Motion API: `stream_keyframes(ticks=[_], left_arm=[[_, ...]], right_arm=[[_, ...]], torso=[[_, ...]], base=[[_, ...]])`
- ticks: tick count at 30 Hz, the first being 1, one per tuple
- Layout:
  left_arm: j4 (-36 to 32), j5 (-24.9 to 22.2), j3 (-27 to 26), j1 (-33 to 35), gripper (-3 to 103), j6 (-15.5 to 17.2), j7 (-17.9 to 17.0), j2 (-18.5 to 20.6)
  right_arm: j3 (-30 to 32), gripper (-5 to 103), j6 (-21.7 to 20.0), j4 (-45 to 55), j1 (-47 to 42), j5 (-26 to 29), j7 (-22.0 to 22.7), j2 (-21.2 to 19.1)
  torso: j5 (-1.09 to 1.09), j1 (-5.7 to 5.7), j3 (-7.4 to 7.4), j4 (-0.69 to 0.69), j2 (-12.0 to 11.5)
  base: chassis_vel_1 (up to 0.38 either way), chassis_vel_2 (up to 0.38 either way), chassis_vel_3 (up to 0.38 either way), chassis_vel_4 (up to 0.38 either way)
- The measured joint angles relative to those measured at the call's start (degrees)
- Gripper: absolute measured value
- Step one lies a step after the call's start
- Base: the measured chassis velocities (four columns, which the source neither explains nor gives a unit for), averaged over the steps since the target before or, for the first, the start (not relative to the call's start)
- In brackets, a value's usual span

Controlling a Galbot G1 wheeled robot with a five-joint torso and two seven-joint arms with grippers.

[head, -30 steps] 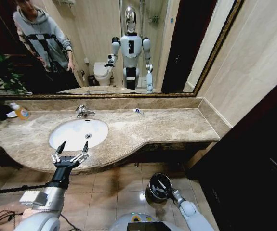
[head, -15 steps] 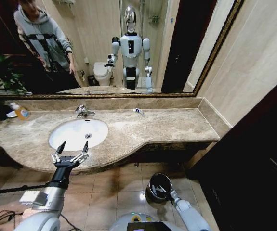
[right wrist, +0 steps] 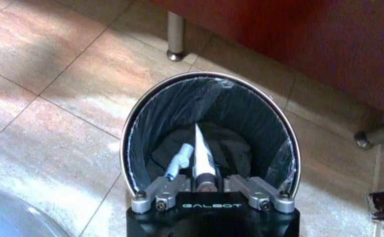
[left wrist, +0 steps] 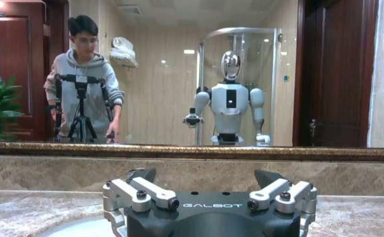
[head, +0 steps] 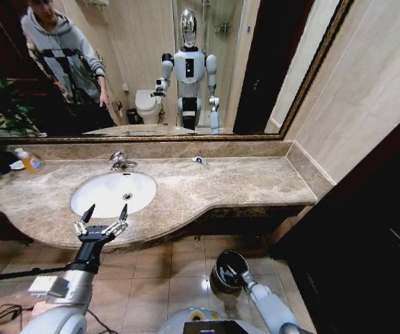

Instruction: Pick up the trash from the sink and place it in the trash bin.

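Over the black trash bin (right wrist: 209, 128) on the floor, the right gripper (right wrist: 205, 185) pinches a white tube (right wrist: 202, 153) in its jaws and should release squarely inside the rim, while the left gripper (head: 102, 221) hovers, jaws spread, at the sink (head: 113, 193) in the counter (head: 241, 181).

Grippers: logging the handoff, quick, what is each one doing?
Left gripper: open, empty, at the counter edge by the sink.
Right gripper: shut on a white tube over the trash bin.
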Motion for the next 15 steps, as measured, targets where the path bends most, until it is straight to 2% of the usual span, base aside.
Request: stream_keyframes(ticks=[1, 2, 3, 5, 8, 9, 10, 12, 13, 15], left_arm=[[0.00, 0.00, 0.00, 0.00, 100, 0.00, 0.00, 0.00], [0.00, 0.00, 0.00, 0.00, 100, 0.00, 0.00, 0.00], [0.00, 0.00, 0.00, 0.00, 100, 0.00, 0.00, 0.00], [0.00, 0.00, 0.00, 0.00, 100, 0.00, 0.00, 0.00], [0.00, 0.00, 0.00, 0.00, 100, 0.00, 0.00, 0.00], [0.00, 0.00, 0.00, 0.00, 100, 0.00, 0.00, 0.00], [0.00, 0.00, 0.00, 0.00, 100, 0.00, 0.00, 0.00], [0.00, 0.00, 0.00, 0.00, 100, 0.00, 0.00, 0.00], [0.00, 0.00, 0.00, 0.00, 100, 0.00, 0.00, 0.00], [0.00, 0.00, 0.00, 0.00, 100, 0.00, 0.00, 0.00]], right_arm=[[0.00, 19, 0.00, 0.00, 0.00, 0.00, 0.00, 0.00], [0.08, 29, -0.16, 0.27, -0.25, -0.12, 0.02, 0.04], [0.11, 35, -0.20, 0.49, -0.42, -0.12, 0.07, 0.04], [0.15, 35, -0.25, 0.96, -0.73, -0.09, 0.24, 0.05], [0.20, 51, -0.29, 3.02, -1.98, 0.50, 0.68, 0.05], [0.20, 51, -0.29, 3.02, -1.98, 0.50, 0.68, 0.05], [0.29, 56, -0.47, 4.10, -2.67, 0.87, 0.70, 0.04], [0.45, 67, -1.69, 7.86, -4.41, 3.45, 0.70, -0.11], [0.45, 67, -1.69, 7.86, -4.41, 3.45, 0.70, -0.11], [1.42, 78, -3.51, 16.86, -7.94, 9.26, 0.71, -0.90]], torso=[[0.00, 0.00, 0.00, 0.00, 0.00], [0.01, 0.00, 0.00, 0.00, 0.00], [0.00, 0.00, 0.00, 0.00, 0.00], [0.00, 0.00, 0.00, 0.00, 0.00], [0.00, 0.00, 0.00, 0.00, 0.01], [0.00, 0.00, 0.00, 0.00, 0.01], [0.01, 0.00, 0.00, 0.00, 0.01], [0.02, 0.00, 0.00, 0.00, 0.01], [0.02, 0.00, 0.00, 0.00, 0.01], [0.00, 0.00, -0.01, 0.01, 0.01]], base=[[0.000, 0.000, 0.000, 0.000], [0.000, 0.000, 0.000, 0.000], [0.000, 0.000, 0.000, 0.000], [0.000, 0.000, 0.000, 0.000], [0.000, 0.000, 0.000, 0.000], [0.000, 0.000, 0.000, 0.000], [0.000, 0.000, 0.000, 0.000], [0.000, 0.000, 0.000, 0.000], [0.000, 0.000, 0.000, 0.000], [0.000, 0.000, 0.000, 0.000]])
